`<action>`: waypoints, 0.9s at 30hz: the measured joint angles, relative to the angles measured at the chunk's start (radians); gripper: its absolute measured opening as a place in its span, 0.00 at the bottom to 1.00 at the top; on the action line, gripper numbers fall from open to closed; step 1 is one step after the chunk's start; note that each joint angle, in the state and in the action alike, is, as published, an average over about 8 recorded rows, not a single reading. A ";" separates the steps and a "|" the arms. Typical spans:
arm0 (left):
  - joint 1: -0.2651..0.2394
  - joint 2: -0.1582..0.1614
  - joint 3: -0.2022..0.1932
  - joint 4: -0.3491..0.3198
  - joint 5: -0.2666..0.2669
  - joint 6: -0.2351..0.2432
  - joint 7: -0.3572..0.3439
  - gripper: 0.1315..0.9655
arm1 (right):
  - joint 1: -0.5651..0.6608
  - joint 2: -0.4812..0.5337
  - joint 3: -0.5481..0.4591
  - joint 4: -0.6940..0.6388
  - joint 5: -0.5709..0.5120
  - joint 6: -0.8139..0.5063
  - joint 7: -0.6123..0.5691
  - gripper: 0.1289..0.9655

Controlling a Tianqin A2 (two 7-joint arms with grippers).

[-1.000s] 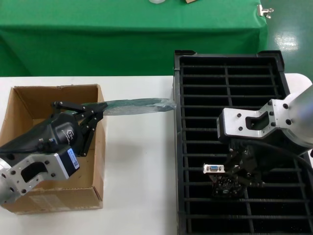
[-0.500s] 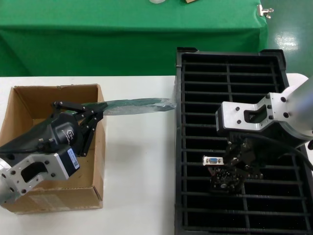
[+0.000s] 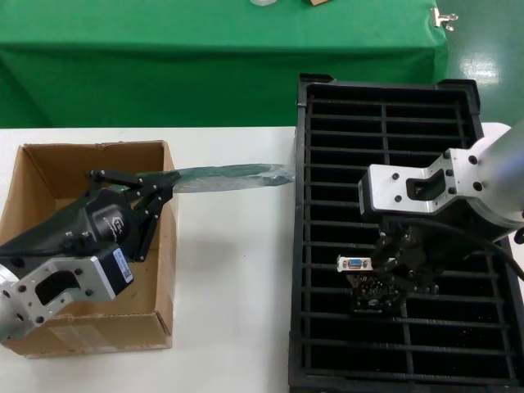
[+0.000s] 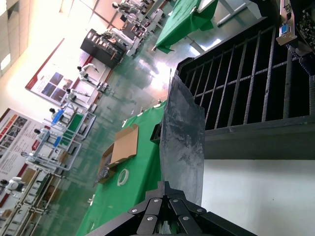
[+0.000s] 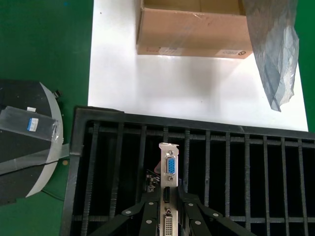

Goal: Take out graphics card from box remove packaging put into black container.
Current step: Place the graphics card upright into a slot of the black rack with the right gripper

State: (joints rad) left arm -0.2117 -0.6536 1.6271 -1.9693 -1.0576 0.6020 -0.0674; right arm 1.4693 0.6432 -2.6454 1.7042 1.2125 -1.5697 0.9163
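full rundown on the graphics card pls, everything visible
The card is a small dark circuit board with a long silver metal bracket carrying a blue VGA port and other ports below it. It is out of its bag, bare. The right end effector is shut on it, holding it above the slats of the black tray, left of the central divider, bracket end pointing toward the box. Whether it touches the slats is unclear.
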 joint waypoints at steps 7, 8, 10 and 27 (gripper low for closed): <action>0.000 0.000 0.000 0.000 0.000 0.000 0.000 0.01 | 0.014 0.004 -0.014 0.016 0.012 0.000 0.009 0.07; 0.000 0.000 0.000 0.000 0.000 0.000 0.000 0.01 | 0.015 0.004 -0.014 0.018 0.014 0.000 0.009 0.07; 0.000 0.000 0.000 0.000 0.000 0.000 0.000 0.01 | 0.015 0.005 -0.015 0.021 0.016 0.000 0.011 0.07; 0.000 0.000 0.000 0.000 0.000 0.000 0.000 0.01 | -0.045 0.018 0.003 0.041 0.023 0.000 -0.004 0.07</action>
State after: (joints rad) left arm -0.2117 -0.6536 1.6271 -1.9693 -1.0576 0.6020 -0.0674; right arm 1.4240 0.6615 -2.6427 1.7447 1.2356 -1.5697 0.9123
